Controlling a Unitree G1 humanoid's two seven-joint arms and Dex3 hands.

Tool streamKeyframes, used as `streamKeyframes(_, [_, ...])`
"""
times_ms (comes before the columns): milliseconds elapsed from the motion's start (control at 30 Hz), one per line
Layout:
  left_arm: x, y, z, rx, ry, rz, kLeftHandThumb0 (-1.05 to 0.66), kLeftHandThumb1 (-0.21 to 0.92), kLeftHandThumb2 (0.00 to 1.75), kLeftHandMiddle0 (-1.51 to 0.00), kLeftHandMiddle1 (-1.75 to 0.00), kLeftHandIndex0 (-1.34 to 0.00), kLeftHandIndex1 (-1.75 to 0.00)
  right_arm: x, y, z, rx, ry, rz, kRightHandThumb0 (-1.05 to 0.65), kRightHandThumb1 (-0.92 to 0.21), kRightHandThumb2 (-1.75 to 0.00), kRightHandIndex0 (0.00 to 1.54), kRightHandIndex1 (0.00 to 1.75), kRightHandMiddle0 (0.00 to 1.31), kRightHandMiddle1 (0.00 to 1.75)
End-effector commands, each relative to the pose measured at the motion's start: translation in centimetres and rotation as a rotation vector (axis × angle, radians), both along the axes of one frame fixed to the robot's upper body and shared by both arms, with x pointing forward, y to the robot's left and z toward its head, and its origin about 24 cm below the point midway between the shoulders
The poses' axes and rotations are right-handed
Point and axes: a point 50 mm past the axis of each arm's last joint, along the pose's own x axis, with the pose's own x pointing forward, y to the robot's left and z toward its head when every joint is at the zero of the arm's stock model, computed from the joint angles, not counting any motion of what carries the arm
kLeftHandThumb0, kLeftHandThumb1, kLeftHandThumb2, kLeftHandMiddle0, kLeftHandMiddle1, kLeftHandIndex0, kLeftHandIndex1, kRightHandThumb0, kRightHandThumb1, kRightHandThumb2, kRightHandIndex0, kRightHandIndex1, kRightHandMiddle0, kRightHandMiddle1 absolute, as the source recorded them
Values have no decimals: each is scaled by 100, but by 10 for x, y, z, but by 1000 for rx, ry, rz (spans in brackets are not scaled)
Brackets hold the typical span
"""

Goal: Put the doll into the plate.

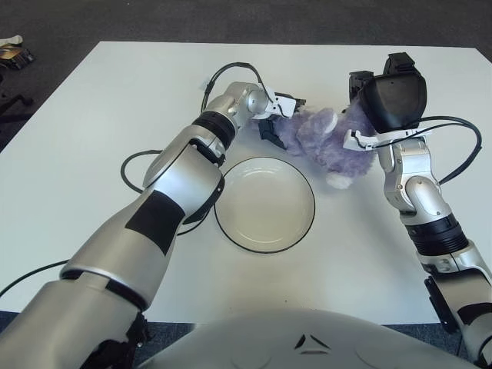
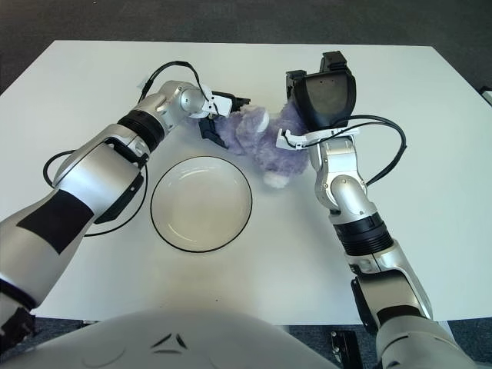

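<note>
Beyond the empty plate (image 1: 264, 204), the purple doll (image 1: 327, 142) is pinched in the left hand (image 1: 278, 115), which grasps one end; the right hand (image 1: 367, 108) is just beside the other. Lift evenly (soft body sags) and lower it centrally into the plate.

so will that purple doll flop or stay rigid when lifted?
Likely floppy: the purple plush doll looks soft and fuzzy, squeezed by the left robot hand, with the right robot hand just beside it. Probably light; limbs may sag and drag toward the plate.
</note>
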Motion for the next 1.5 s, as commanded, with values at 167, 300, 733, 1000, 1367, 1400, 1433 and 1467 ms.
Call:
streamKeyframes(167, [-3,-4,-5,-47,8,3,44,39,101,-73,-144,-24,-175,0,4,3,15,3,-3,48,-30,-133,62,175,92,175])
streamKeyframes(300, [-2,-3,-5,-85,7,24,45,37,103,-75,-143,-36,-175,0,3,3,19,10,-12,48,-29,-134,62,175,91,175])
streamKeyframes(733, [5,8,-1,-256,-26,140,1,17,143,-69,-158,-61,-175,0,-2,1,20,15,-10,49,-27,-137,64,175,87,175])
streamKeyframes(1000, [9,11,4,-336,-165,197,0,11,154,-66,-172,-65,-175,-1,-4,1,19,7,-25,50,-25,-139,66,175,81,175])
streamKeyframes(1367, [11,16,5,-457,-259,301,0,-4,157,-101,-131,-71,-175,-7,-6,4,40,76,-129,1,-24,-138,69,174,49,165])
streamKeyframes(1400, [11,17,5,-460,-264,309,0,-5,162,-99,-140,-70,-175,-8,-7,5,52,90,-135,0,-25,-137,68,175,48,164])
streamKeyframes(1433, [11,17,5,-462,-268,315,0,-6,165,-98,-146,-70,-175,-9,-7,6,60,101,-139,0,-27,-135,67,175,46,164])
streamKeyframes(1467, [11,17,5,-462,-272,319,0,-7,167,-98,-150,-69,-175,-10,-8,8,68,111,-143,-1,-28,-133,66,175,45,164])
